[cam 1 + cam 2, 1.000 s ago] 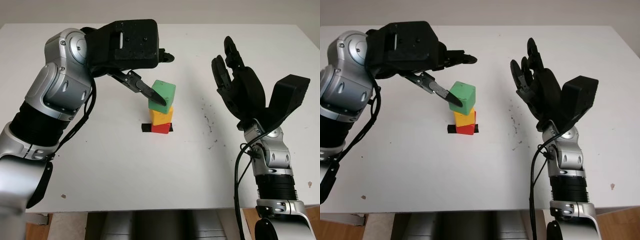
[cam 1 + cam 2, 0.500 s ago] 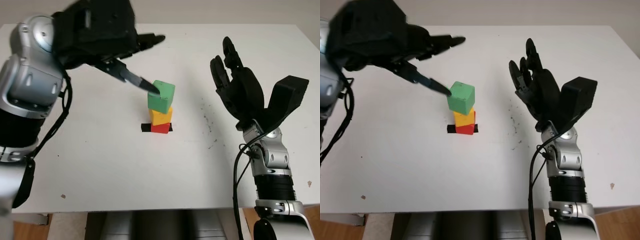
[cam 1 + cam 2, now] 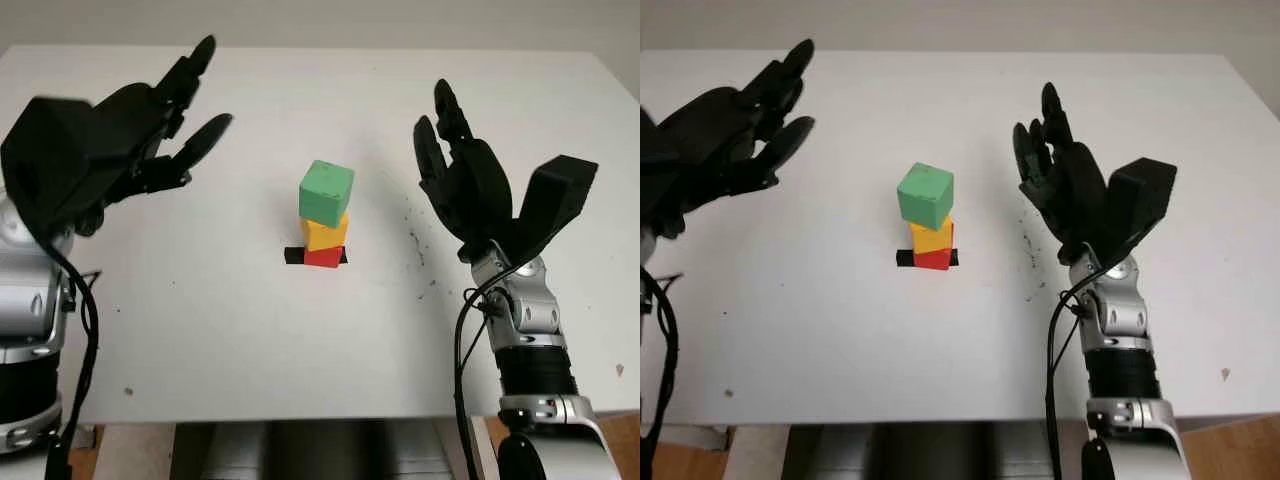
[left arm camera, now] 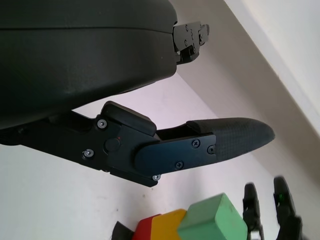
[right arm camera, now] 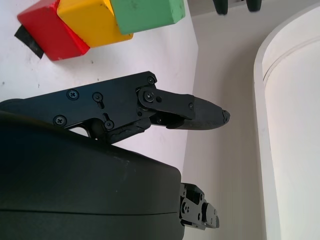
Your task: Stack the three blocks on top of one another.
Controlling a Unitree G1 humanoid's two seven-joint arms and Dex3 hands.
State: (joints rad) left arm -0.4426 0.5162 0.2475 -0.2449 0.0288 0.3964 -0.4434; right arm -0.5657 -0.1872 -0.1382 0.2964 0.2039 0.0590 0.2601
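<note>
Three blocks stand stacked at the table's centre: a red block (image 3: 322,257) at the bottom on a black mark (image 3: 293,256), a yellow block (image 3: 325,232) on it, and a green block (image 3: 326,193) on top, turned a little askew. My left hand (image 3: 150,140) is raised at the left, well apart from the stack, open and holding nothing. Over the table to the right of the stack, my right hand (image 3: 462,180) is open. The stack also appears in the left wrist view, green block (image 4: 214,223), and in the right wrist view, green block (image 5: 145,12).
The white table (image 3: 250,340) carries small dark specks (image 3: 415,245) right of the stack and one spot (image 3: 127,392) near the front left edge. Its front edge runs along the bottom of the view.
My left hand moved away from the green block and drew back to the left and up. The green block stays on the yellow one. The right hand shifted slightly.
</note>
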